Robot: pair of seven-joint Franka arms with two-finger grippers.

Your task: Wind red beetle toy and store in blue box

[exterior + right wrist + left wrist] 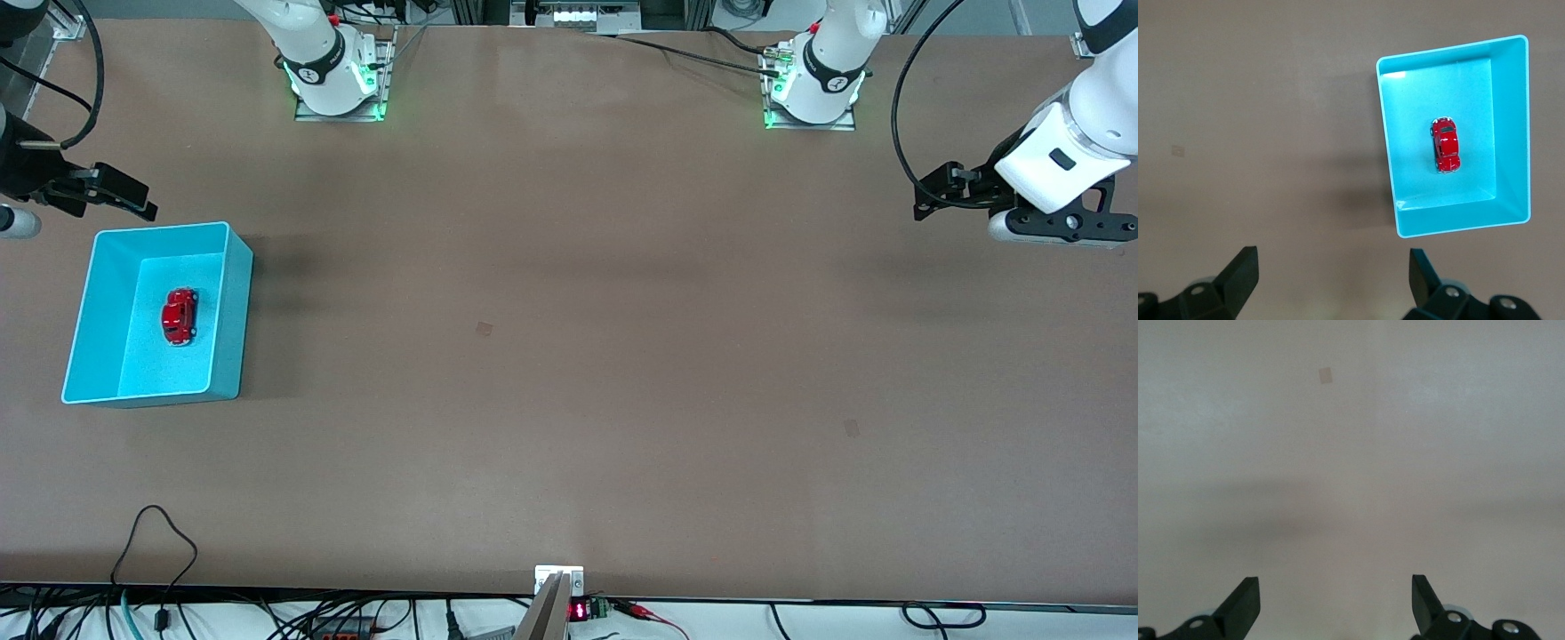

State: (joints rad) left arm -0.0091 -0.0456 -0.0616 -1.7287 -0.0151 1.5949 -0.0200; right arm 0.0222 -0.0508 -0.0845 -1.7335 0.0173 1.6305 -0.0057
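Observation:
The red beetle toy (179, 316) lies on the floor of the blue box (229, 302), which stands on the table toward the right arm's end. The right wrist view shows the toy (1445, 145) inside the box (1385, 120) too. My right gripper (124, 194) hangs open and empty in the air just off the box's corner nearest the robots' bases; its jaws (1333, 259) stand wide apart over bare table. My left gripper (935, 191) is open and empty, raised over the table at the left arm's end (1335, 587).
The two arm bases (338, 84) (811, 93) stand along the table's edge by the robots. Small pale marks lie on the brown table (484, 328) (852, 428). A loose black cable (156, 538) and a small mount (558, 580) sit at the edge nearest the camera.

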